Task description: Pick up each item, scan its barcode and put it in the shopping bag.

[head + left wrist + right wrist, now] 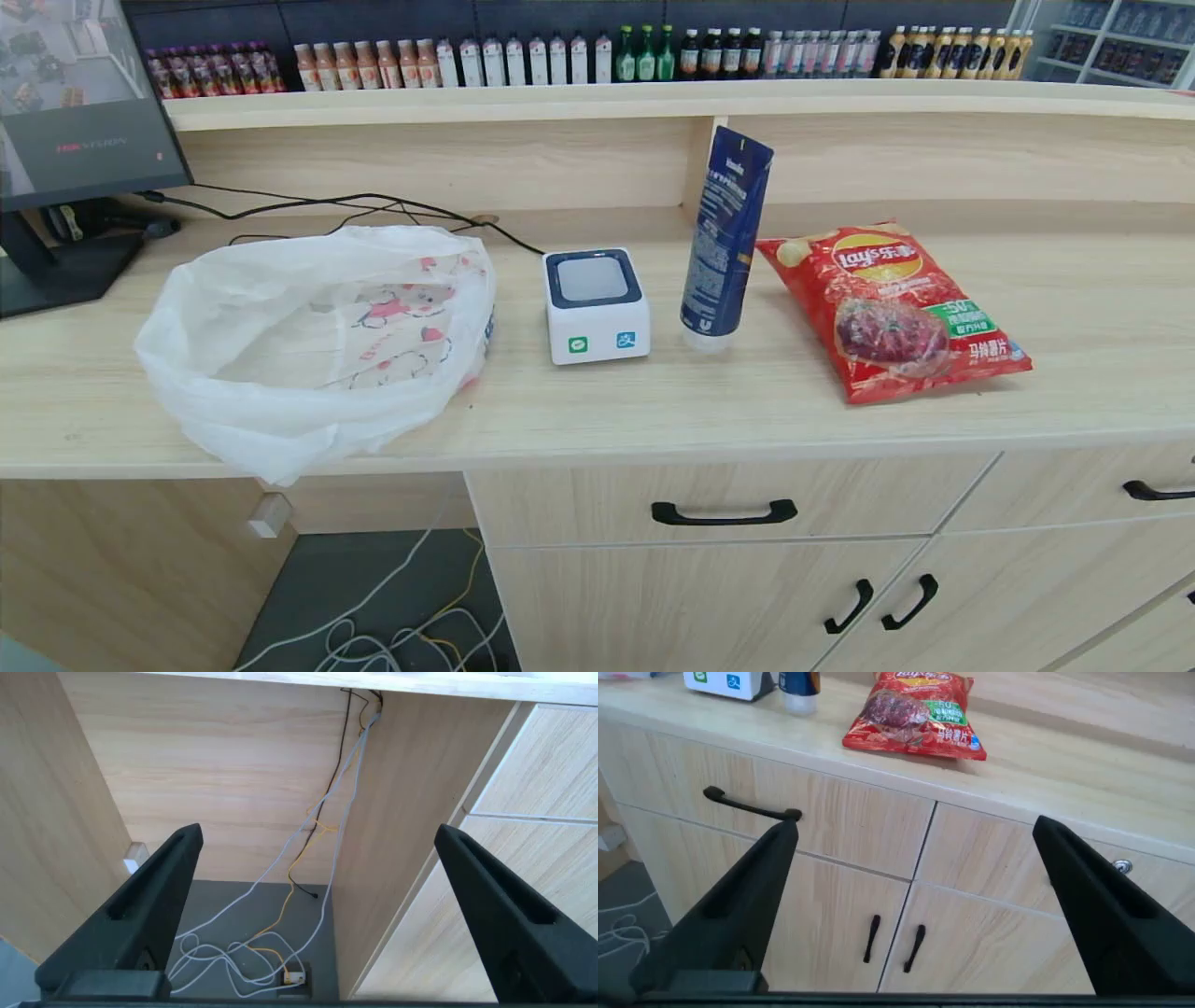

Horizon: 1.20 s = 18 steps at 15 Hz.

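Chip bag (pixel 892 313): flat on the counter (pixel 747 420), well apart from both grippers. Left gripper (pixel 318 924): jaws spread wide, nothing between them, low in the open bay under the counter, over loose floor cables (pixel 271 943). Right gripper (pixel 915 915): jaws likewise released, nothing held, below the counter edge, facing the cabinet doors and the black drawer handle (pixel 752 807).

On the counter, right to left: chip bag, then blue tube (pixel 724 243) upright on its cap and just beside the bag's near corner, then white scanner box (pixel 596 303), window up, near the tube. Left of the scanner and close against it: white plastic shopping bag (pixel 308 345), mouth open, cartoon print showing through; cannot tell if anything is inside.

Behind: black cable (pixel 373 201) running along the counter to the scanner, monitor (pixel 75 93) at far left, row of bottles (pixel 597 56) on the raised shelf.
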Available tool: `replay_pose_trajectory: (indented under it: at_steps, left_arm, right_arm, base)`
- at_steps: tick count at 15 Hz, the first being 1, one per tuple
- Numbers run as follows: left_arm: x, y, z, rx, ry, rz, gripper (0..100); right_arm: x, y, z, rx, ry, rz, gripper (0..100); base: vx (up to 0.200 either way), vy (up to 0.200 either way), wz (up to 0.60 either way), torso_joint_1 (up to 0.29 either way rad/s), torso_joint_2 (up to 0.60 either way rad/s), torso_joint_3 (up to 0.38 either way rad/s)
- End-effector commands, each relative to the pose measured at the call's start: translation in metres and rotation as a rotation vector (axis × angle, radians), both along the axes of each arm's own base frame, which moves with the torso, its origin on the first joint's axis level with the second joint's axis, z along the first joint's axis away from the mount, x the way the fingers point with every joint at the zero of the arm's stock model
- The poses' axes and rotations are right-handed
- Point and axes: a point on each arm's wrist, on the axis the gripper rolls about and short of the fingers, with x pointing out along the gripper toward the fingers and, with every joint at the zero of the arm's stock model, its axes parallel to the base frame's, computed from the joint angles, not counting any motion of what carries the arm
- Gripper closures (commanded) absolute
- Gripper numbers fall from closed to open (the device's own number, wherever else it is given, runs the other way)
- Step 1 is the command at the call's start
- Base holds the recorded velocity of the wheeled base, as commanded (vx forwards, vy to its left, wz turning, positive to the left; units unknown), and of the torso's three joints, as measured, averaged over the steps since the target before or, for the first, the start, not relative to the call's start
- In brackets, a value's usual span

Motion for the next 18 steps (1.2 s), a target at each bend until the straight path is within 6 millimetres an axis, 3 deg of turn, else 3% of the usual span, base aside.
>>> replay_pose_trajectory:
  at_steps: [1, 4, 8, 13, 18]
  left_arm:
    - [0.000, 0.000, 0.000, 0.000, 0.000, 0.001, 0]
    - [0.000, 0.000, 0.000, 0.000, 0.000, 0.001, 0]
    - [0.000, 0.000, 0.000, 0.000, 0.000, 0.001, 0]
    - [0.000, 0.000, 0.000, 0.000, 0.000, 0.001, 0]
    - [0.000, 0.000, 0.000, 0.000, 0.000, 0.001, 0]
  right_arm:
    - [0.032, 0.001, 0.028, -0.043, 0.138, 0.055, 0]
    - [0.057, 0.003, 0.053, -0.078, 0.186, 0.133, 0]
    - [0.081, 0.016, 0.062, -0.129, 0.252, 0.357, 0]
    - [0.118, 0.031, 0.073, -0.162, 0.284, 0.410, 0]
    - [0.180, 0.055, 0.076, -0.166, 0.252, 0.434, 0]
  base:
    - [0.000, 0.000, 0.00, 0.000, 0.00, 0.000]
    - [0.000, 0.000, 0.00, 0.000, 0.00, 0.000]
    - [0.000, 0.000, 0.00, 0.000, 0.00, 0.000]
    - [0.000, 0.000, 0.00, 0.000, 0.00, 0.000]
    - [0.000, 0.000, 0.00, 0.000, 0.00, 0.000]
